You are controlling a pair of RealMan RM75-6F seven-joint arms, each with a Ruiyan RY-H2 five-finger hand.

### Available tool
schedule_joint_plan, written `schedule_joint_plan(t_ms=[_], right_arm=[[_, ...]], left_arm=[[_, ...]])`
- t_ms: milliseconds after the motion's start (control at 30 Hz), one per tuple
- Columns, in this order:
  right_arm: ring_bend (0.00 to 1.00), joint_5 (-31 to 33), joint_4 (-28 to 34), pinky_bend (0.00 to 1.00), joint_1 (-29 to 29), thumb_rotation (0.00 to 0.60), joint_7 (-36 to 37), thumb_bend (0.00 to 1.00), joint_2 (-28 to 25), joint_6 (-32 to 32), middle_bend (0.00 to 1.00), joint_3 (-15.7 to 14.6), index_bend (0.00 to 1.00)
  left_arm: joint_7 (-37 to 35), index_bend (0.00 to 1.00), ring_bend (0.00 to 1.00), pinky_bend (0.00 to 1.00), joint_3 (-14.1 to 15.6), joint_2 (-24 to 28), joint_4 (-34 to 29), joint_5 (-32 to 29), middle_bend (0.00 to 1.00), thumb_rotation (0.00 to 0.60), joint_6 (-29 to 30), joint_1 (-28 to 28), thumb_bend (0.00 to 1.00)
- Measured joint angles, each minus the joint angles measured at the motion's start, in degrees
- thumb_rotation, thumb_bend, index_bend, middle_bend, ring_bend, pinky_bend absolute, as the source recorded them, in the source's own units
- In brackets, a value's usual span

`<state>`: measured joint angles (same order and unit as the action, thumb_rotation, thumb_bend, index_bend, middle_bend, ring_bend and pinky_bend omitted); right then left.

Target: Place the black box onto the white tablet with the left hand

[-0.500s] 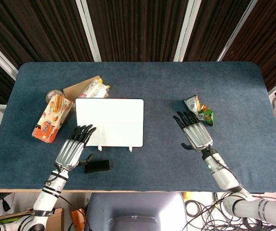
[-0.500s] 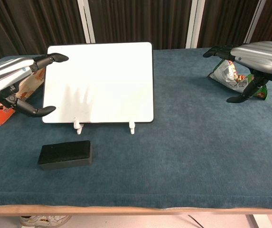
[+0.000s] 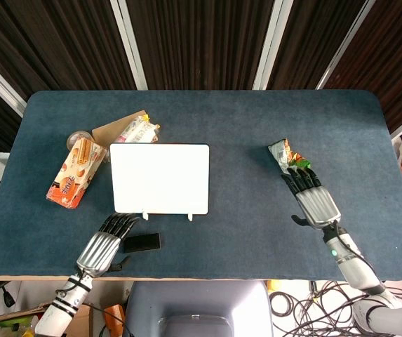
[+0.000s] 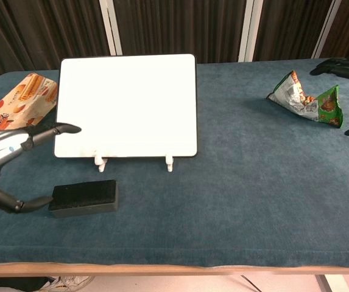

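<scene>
Biggest change vs half a sec ago: the left hand (image 3: 102, 247) has dropped back and down from beside the tablet (image 3: 160, 178) to low above the table, now just left of the black box (image 3: 142, 243). Fingers apart, holding nothing; in the chest view the thumb tip sits at the box's left end, touching or nearly so, can't tell which. I read this as lining up for the grasp, so the task is at its start: the box is still flat on the table (image 3: 243, 126), near the front edge, in front of the tablet's left foot.

Right hand (image 3: 313, 200) has moved to the right, off the snack bag (image 3: 290, 156); fingers spread, empty.

Views: head view shows both hands whole, plus the biscuit pack (image 3: 76, 173) and wrappers behind it. Chest view shows the thumb-to-box gap and box thickness, but the right hand only as fingertips at frame edge.
</scene>
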<state>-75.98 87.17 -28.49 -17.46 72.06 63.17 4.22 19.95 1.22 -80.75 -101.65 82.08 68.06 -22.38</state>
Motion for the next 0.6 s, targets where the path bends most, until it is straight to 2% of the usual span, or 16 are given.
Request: schedule_joint_plan(t_ms=[133,300,500,600], right_arm=[[0.0,-1.5,-0.9,0.0,2.6,0.6,5.1,0.11,-2.5,1.6,0.0,-1.7,0.0],[0.0,-3.1,-2.7,0.0,6.4,0.6,10.1,0.11,-6.1,3.3,0.0,-4.1,0.0],[0.0,-3.1,-5.5,0.0,7.4,0.6,12.2,0.11,-6.7,2.9,0.0,-4.5,0.0],[0.0,-3.0,-6.6,0.0,7.6,0.6,13.4,0.11,-6.6,2.1,0.0,-4.4,0.0]], left_arm=[[-0.5,0.0,0.02,0.09,0.9,-3.1,4.7,1.1,0.04,0.6,-0.2,0.6,0.31],[1.6,0.0,0.03,0.09,0.3,-9.0,10.9,0.5,0.04,0.6,-0.5,0.5,0.31],[7.8,0.02,0.05,0.09,0.1,-13.2,14.8,-0.4,0.09,0.6,-0.3,0.7,0.35],[9.6,0.08,0.07,0.09,-0.4,-14.8,15.6,-1.6,0.13,0.6,-0.4,0.7,0.35]])
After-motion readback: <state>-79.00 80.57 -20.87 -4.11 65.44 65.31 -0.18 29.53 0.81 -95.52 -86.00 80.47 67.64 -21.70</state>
